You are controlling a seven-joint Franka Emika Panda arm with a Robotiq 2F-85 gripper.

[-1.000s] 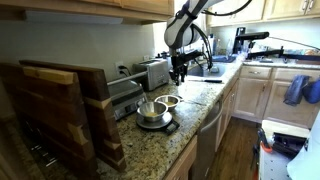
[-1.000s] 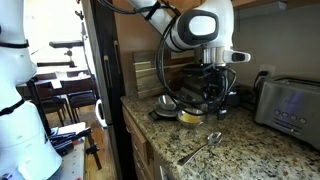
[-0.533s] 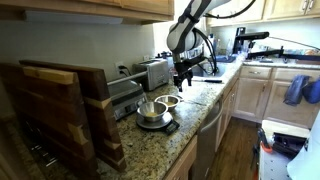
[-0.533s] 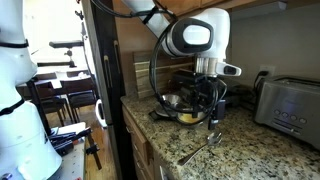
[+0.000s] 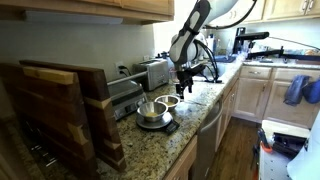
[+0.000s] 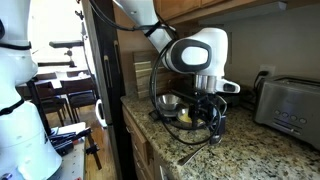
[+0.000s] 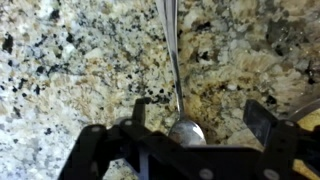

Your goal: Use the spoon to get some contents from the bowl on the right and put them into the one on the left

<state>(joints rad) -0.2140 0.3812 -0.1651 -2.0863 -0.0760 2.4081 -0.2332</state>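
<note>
Two bowls are showing on the counter; where are they sitting?

Both round metal bowls are sitting on the speckled brown granite counter, in front of stacked wooden cutting boards. One silver bowl is resting on a flat grey base. The other, a shallow bowl, is lying just beside it. Tan-brown contents are showing in an exterior view, too small to make out in detail.

What is the robot's pincer doing?

The black two-fingered gripper on the white robot arm is hanging low over the counter. Its fingers are spread wide, pinching nothing. The long silver metal spoon is lying flat on the granite near the bowls. Its bowl end is lying between the fingers, and its handle is pointing away from the wrist camera.

Is any writing readable?

A silver toaster is standing by the wall, too blurred for reading any lettering.
</note>
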